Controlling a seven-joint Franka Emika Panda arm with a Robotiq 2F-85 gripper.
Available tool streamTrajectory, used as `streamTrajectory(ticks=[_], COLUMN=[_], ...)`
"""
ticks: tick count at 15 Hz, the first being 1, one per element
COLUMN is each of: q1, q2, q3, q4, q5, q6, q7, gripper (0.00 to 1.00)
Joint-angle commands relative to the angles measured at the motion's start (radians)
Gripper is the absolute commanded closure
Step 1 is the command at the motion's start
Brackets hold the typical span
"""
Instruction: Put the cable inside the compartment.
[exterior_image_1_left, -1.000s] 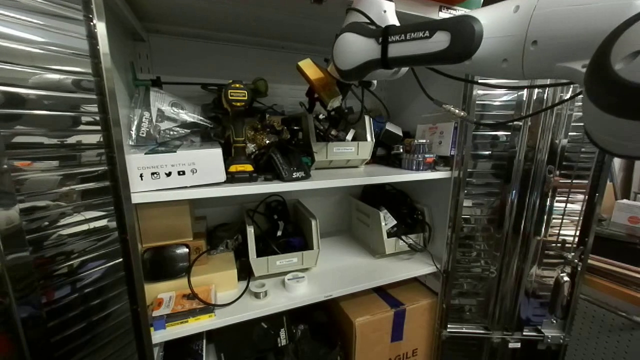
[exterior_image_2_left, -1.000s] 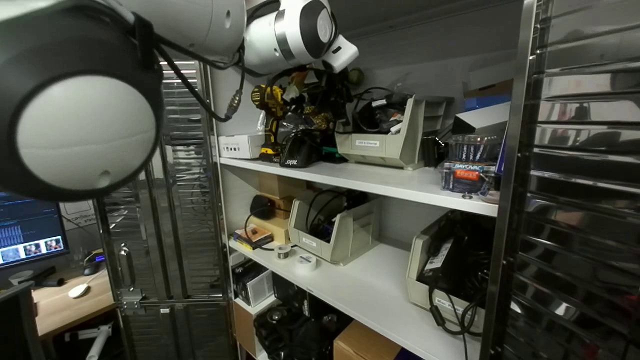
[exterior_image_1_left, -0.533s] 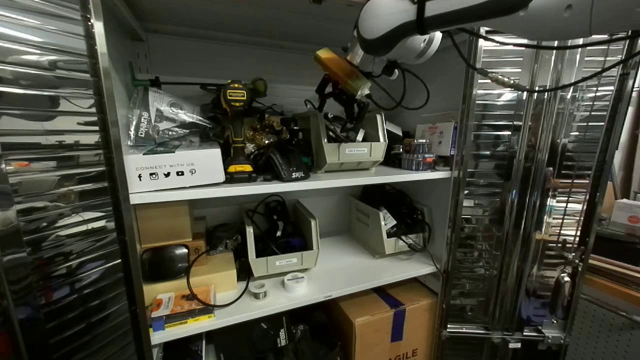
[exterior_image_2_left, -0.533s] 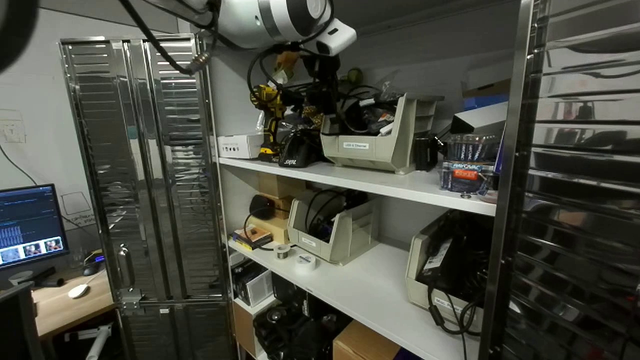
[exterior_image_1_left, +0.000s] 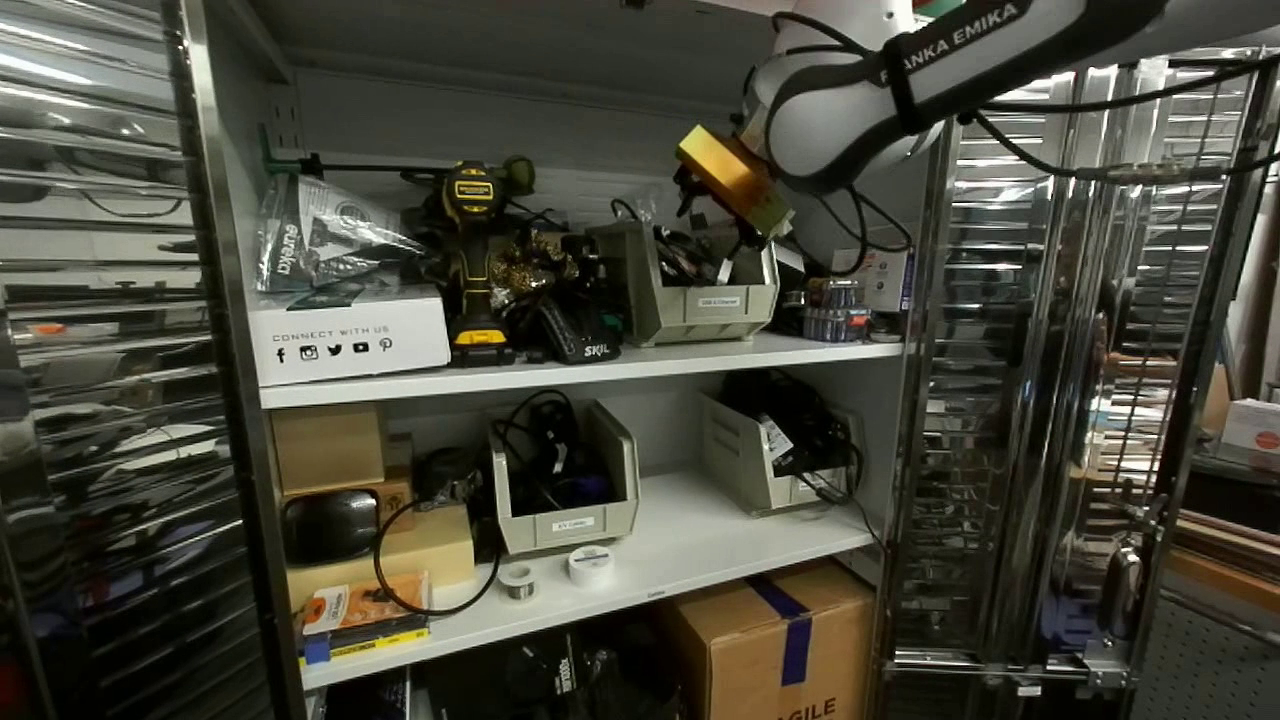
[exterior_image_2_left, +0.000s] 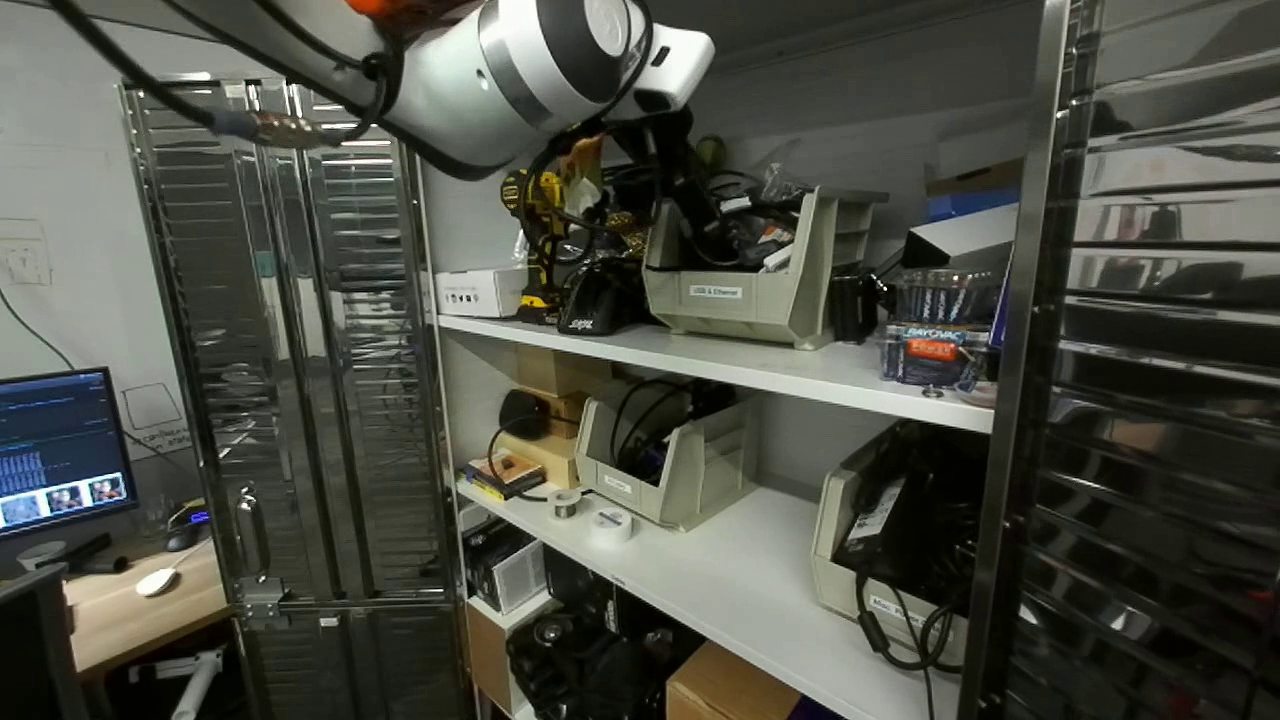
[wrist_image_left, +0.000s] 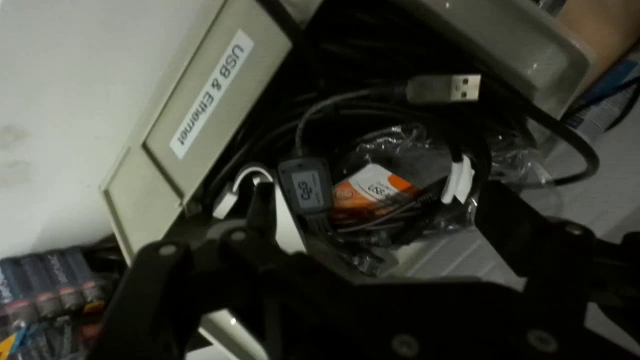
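A grey-beige bin (exterior_image_1_left: 700, 328) labelled "USB & Ethernet" stands on the upper shelf and holds a tangle of cables; it also shows in an exterior view (exterior_image_2_left: 735, 318) and in the wrist view (wrist_image_left: 145, 200). In the wrist view a black cable with a USB plug (wrist_image_left: 442, 89) lies inside, and a black cable loop (wrist_image_left: 590, 155) bulges at the bin's rim. My gripper (wrist_image_left: 377, 200) is open over the bin, its fingers apart with nothing held between them. A grey adapter (wrist_image_left: 306, 187) and bagged orange card (wrist_image_left: 372, 192) lie beyond the fingers. Which cable is meant I cannot tell.
Batteries (exterior_image_1_left: 838, 315) stand beside the bin, a drill (exterior_image_1_left: 475, 260) and a white box (exterior_image_1_left: 350, 330) on its far side. Two more bins (exterior_image_1_left: 570, 525) (exterior_image_1_left: 780, 495) with cables are on the lower shelf. A black cable (exterior_image_1_left: 450, 608) loops over that shelf's edge. Metal doors (exterior_image_1_left: 1010, 400) flank the cabinet.
The arm and gripper have moved right and tilted in an exterior view. The USB & Ethernet bin has shifted slightly on the shelf.
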Motion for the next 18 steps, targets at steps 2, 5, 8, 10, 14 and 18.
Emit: streamTrajectory(ticks=[2,5,8,10,14,18], q1=[-0.050,-0.049,0.202,0.306,0.444,0.525], q2=[-0.216,-0.331,-0.432,-0.535,-0.704,-0.806], q3=[-0.034,-0.017,-0.181,-0.242,-0.354,-0.453], q4=[-0.311,-0.481,-0.623,-0.691,-0.757,-0.726], q5=[-0.111,0.010,0.222,0.391,0.561,0.582], q6=[0.339,0.347,0.202,0.029,-0.351,-0.744], q7=[0.093,-0.009,-0.169,-0.310,-0.464,-0.530], gripper=[0.00,0.00,0.00,0.00,0.00,0.00])
